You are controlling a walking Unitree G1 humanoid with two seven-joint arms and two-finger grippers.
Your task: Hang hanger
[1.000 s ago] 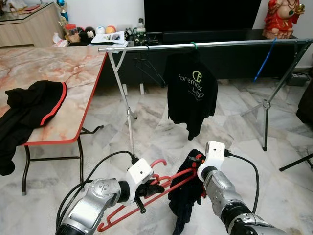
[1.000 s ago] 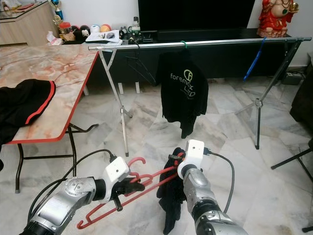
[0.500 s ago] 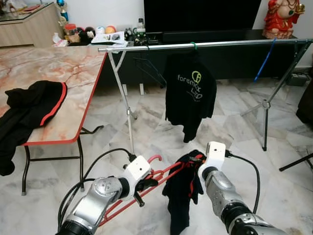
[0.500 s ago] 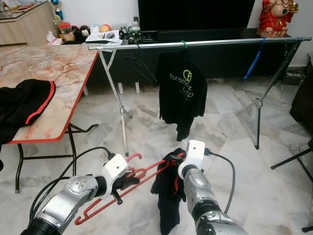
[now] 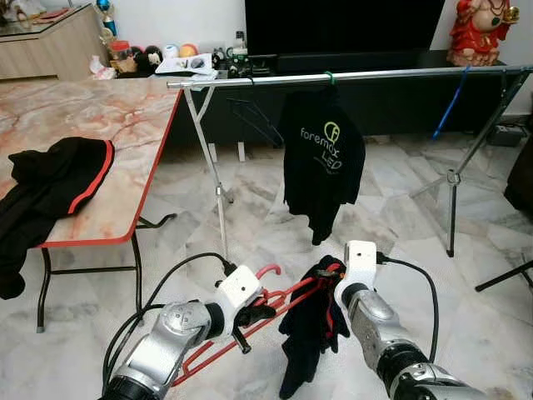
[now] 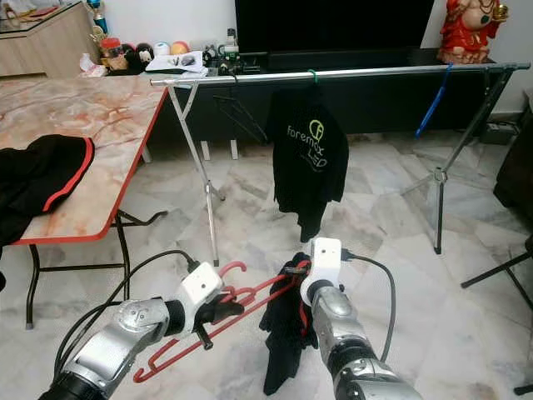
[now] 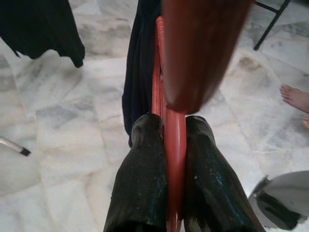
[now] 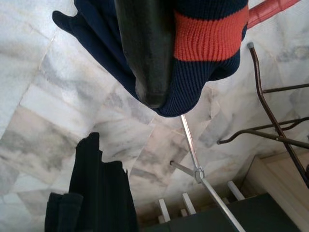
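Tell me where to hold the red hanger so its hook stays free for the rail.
Grip the red hanger on its shoulder bar just below the hook, from the table side, as the left gripper does. The hook curls upward there, and the dark garment in the right gripper covers the other end.

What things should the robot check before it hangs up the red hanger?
1. Left tool shut on the red hanger: ok.
2. Right tool gripping the dark garment: ok, one finger sits inside the cloth.
3. Garment spread properly on the hanger: not ok, bunched at one end.
4. Hook free: ok.
5. Free space on the rail: ok, beside the black T-shirt.
6. Rail within reach: cannot tell.
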